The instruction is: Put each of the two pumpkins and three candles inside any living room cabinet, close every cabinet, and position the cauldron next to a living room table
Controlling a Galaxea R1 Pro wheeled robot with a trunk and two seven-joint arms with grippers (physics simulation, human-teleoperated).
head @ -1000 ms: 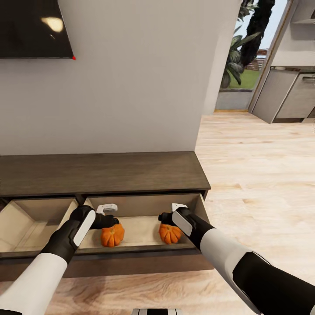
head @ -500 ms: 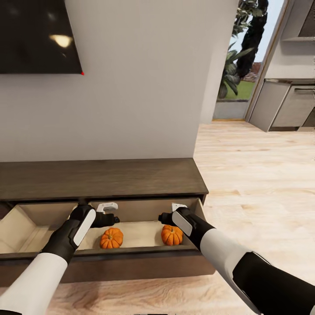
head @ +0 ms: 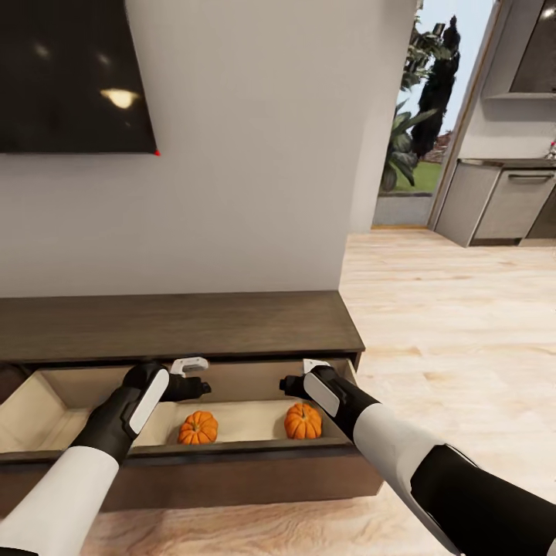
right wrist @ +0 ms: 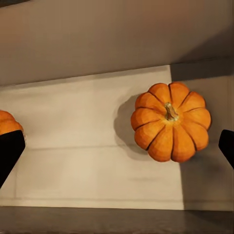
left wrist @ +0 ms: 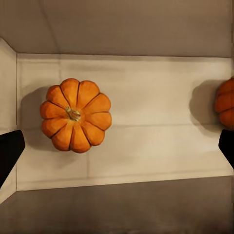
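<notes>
Your left hand (head: 189, 369) and right hand (head: 313, 366) are mostly hidden behind their own wrists in the head view; white finger housings peek out. In each wrist view only dark fingertip corners enter at the frame edges, far apart, so both hands are spread wide and hold nothing.

Left pumpkin (head: 198, 427) sits on the pale floor of the open drawer (head: 239, 442), just below your left hand, stem up. Right pumpkin (head: 303, 421) sits on the same drawer floor below your right hand, well apart from the first. In the left wrist view the left pumpkin (left wrist: 76, 115) shows whole, the other cut off at the frame edge. In the right wrist view the right pumpkin (right wrist: 170, 122) shows whole, beside the drawer's side wall.

Both forearms reach forward and down over the drawer's front edge, wrists bent downward.

The cabinet (head: 177, 324) is low, dark brown, against a white wall. A second drawer (head: 31, 401) beside the first also stands open, its contents partly blocked by your left arm. A dark screen (head: 69, 73) hangs on the wall above the cabinet. Light wood floor (head: 455, 324) runs from the cabinet toward grey kitchen cupboards (head: 502, 202).
</notes>
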